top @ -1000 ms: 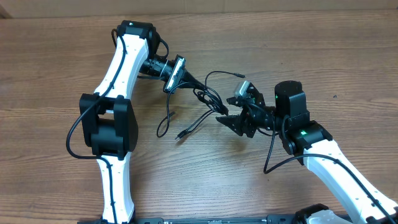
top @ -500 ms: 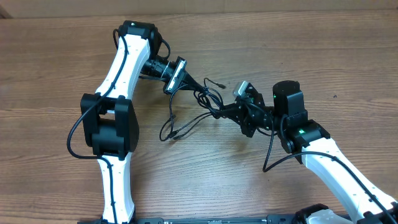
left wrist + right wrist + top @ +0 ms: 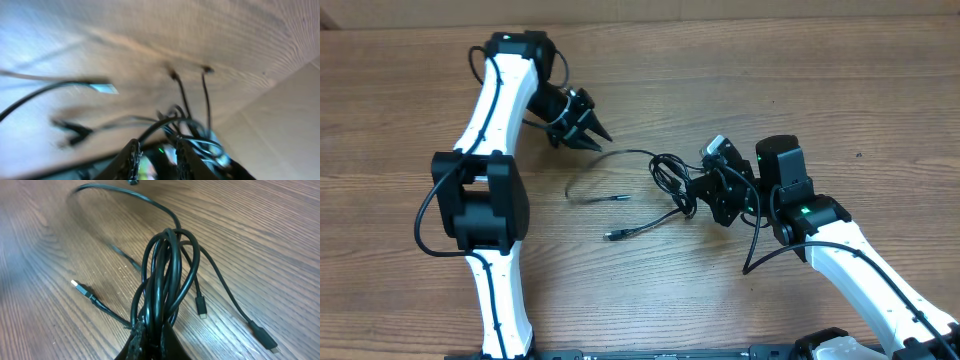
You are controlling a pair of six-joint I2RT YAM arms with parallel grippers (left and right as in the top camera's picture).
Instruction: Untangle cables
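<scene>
The cables are thin black cords held above the wooden table. A looped bundle [image 3: 669,173] hangs over mid-table, and my right gripper [image 3: 694,190] is shut on those loops [image 3: 167,265], which stand between its jaws [image 3: 156,332]. One strand [image 3: 582,172] arcs left to a small tip [image 3: 623,197]. Another ends in a plug [image 3: 611,236] nearer the front. In the right wrist view, a silver plug [image 3: 75,284] and a small plug [image 3: 202,315] are loose. My left gripper [image 3: 588,130] hovers up-left of the cables, its jaws [image 3: 157,152] apart with nothing between them.
The left arm's black elbow block [image 3: 480,200] stands left of the cables. A thick black wire [image 3: 755,250] hangs off the right arm. The table's far edge meets a pale wall [image 3: 720,10] at the back.
My left gripper let go of the cables and drew back left. My right gripper shut on the bundle and moved slightly right. The strands now are spread out to the left.
</scene>
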